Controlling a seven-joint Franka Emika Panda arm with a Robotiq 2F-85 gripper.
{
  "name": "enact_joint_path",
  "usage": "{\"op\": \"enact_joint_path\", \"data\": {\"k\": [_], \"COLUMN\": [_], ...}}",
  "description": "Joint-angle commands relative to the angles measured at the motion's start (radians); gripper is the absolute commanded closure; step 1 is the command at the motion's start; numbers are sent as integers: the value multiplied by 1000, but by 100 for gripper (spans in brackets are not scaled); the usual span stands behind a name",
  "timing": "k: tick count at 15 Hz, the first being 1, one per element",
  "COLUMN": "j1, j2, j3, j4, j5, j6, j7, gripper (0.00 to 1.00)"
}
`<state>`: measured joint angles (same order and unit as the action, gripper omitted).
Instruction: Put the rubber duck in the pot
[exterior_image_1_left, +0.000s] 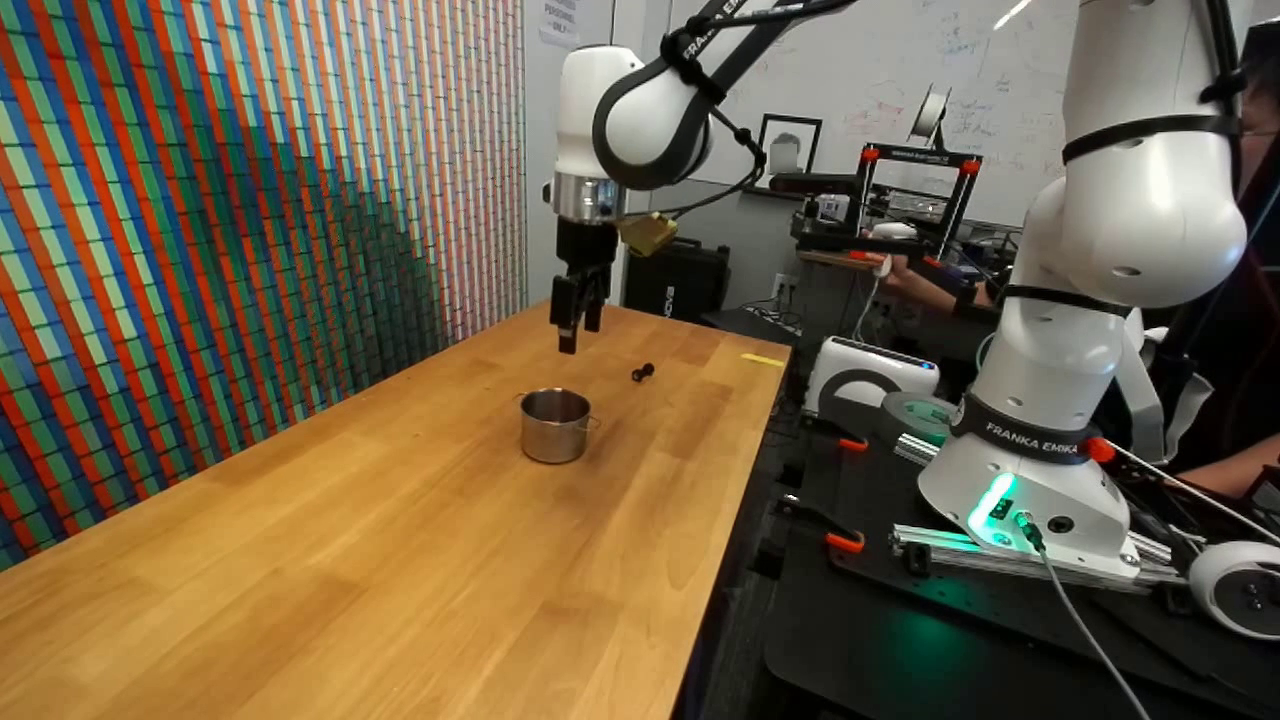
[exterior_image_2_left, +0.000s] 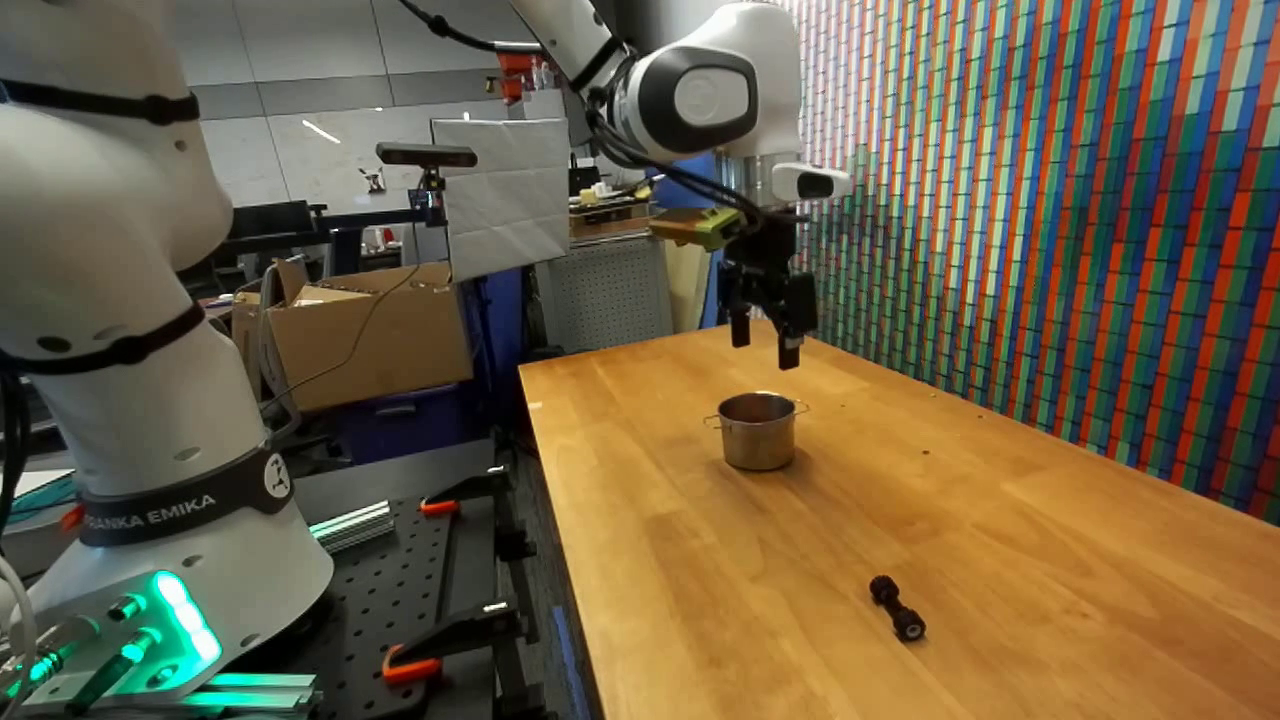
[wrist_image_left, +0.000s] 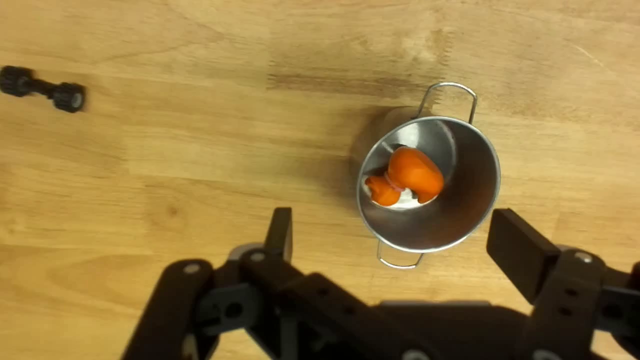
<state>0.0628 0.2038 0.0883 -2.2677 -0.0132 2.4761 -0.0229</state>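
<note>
Wrist view: looked down on the rubber duck (wrist_image_left: 416, 172), lying inside the pot (wrist_image_left: 472, 185), low down at the shiny floor. Found it vivid orange, smooth and softly rounded, with a larger curved body and a smaller lump to one side, joined at a narrow neck with a thin pinkish line. Noticed small bumps on the outline of the smaller lump, too slight to read. Lay nearer one wall than the opposite one, smaller lump just beside the metal; could not tell touching from a narrow gap.

Made out the pot as grey metal, upright on the wooden table (exterior_image_1_left: 400, 480), with a thin wire handle on either side. In both exterior views, could not see past the walls to the duck.

Turned to the gripper (exterior_image_2_left: 765, 348): spread wide, fingers (wrist_image_left: 280, 232) parted well to either side of a bare gap. Held nothing and touched nothing. Hung in the air, pointing down, higher than the rim and apart from the pot in both exterior views.

Spotted also a black piece (wrist_image_left: 42, 88), a short rod with a wheel at each end, lying on the table well apart from the pot.
</note>
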Motion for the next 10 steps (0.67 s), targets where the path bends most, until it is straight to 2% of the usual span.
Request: {"op": "enact_joint_path", "data": {"k": [1, 8, 9, 10], "j1": [-28, -40, -31, -31], "j2": [-141, -332, -283, -307], "j3": [-22, -65, -58, -62], "j4": [-9, 45, 25, 32], "j5": [6, -3, -3, -3], "j6": [-166, -509, -416, -459], "j7": [-70, -141, -110, -115], "gripper": [0, 0, 0, 0]}}
